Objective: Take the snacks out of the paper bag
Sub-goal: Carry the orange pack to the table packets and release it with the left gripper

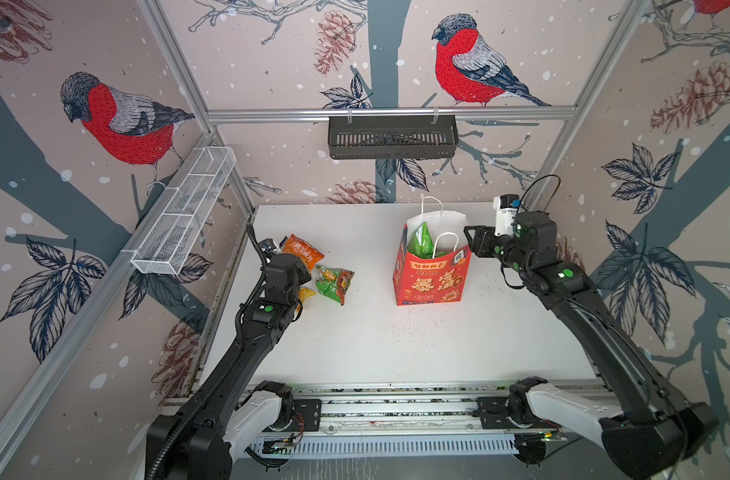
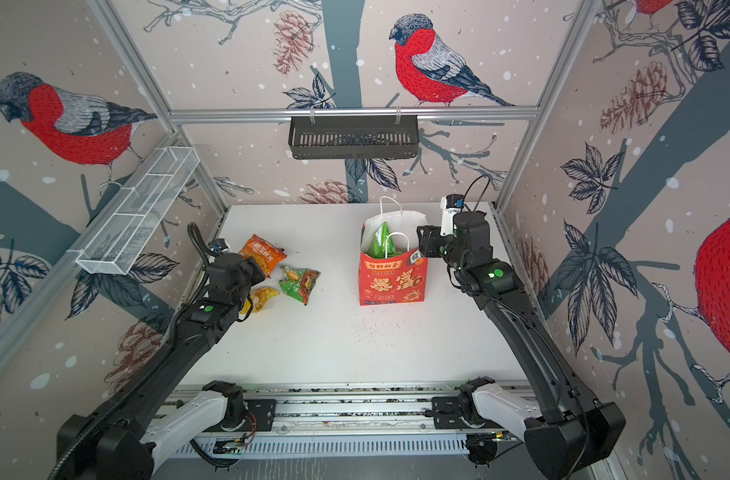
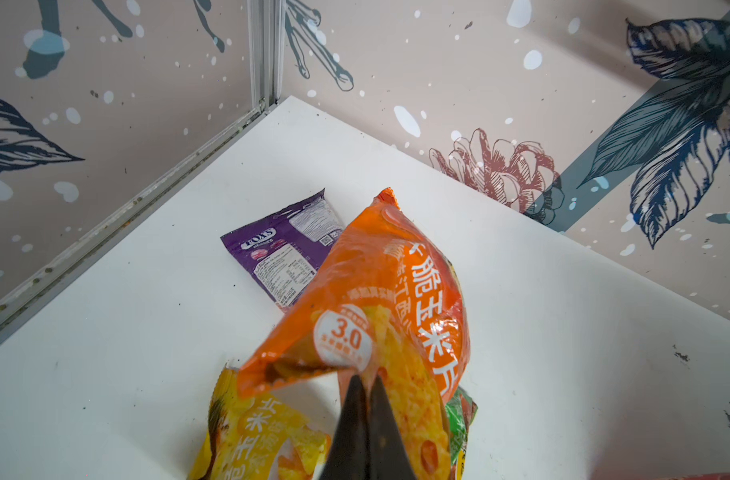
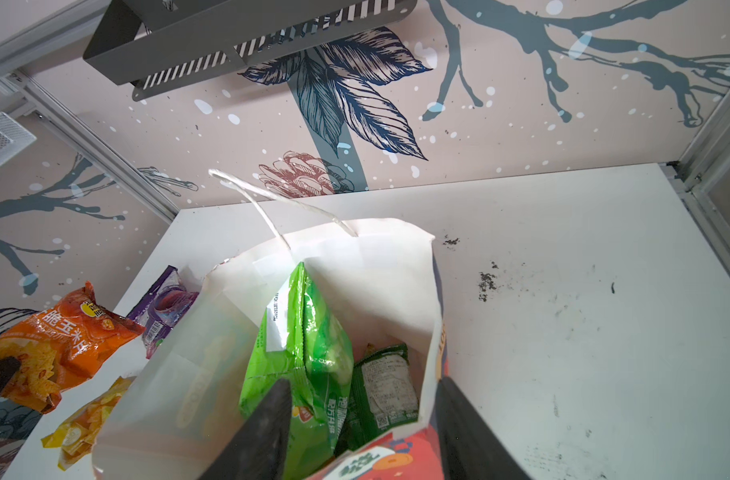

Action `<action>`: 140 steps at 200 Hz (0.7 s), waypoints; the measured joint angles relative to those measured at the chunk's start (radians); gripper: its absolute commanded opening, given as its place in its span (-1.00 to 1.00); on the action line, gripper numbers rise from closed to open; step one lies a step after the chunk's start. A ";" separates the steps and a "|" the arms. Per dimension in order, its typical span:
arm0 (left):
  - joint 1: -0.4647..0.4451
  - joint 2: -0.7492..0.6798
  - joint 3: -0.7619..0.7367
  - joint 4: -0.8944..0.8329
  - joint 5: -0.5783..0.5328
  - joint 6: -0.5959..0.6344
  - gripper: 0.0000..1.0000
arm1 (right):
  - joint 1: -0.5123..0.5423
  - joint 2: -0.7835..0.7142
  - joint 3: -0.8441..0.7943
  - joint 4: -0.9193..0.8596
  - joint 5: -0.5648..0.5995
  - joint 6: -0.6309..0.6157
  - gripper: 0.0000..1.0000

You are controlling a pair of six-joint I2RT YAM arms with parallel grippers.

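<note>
Snacks (image 1: 301, 249) first: my left gripper (image 3: 365, 380) is pinched on the orange packet (image 3: 379, 291), with the purple packet (image 3: 280, 249), yellow packet (image 3: 255, 436) (cut off) and green-red packet (image 1: 334, 282) lying near it on the table (image 1: 396, 340). My right gripper (image 4: 363, 382) is spread at the bag's right rim; a green packet (image 4: 313, 353) and dark green packet (image 4: 386, 386) stand within, bottoms hidden.

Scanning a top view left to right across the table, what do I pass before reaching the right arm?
orange packet → green-red packet → paper bag → right gripper, at the bag's right rim.
</note>
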 measured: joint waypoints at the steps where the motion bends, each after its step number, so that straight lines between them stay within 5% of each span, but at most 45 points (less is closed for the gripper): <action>1: 0.001 0.001 0.000 0.000 0.000 0.000 -1.00 | 0.000 0.000 0.000 0.000 -0.001 0.000 0.14; 66: 0.066 0.135 -0.020 0.055 0.053 -0.009 -0.99 | -0.028 -0.045 -0.033 -0.003 -0.131 0.003 0.19; 115: 0.071 0.200 -0.002 0.066 0.084 -0.030 -0.91 | -0.040 -0.051 -0.038 -0.013 -0.090 0.003 0.20; 140: 0.071 0.194 0.002 0.074 0.102 -0.029 -0.67 | -0.047 -0.042 -0.041 -0.015 -0.063 0.003 0.20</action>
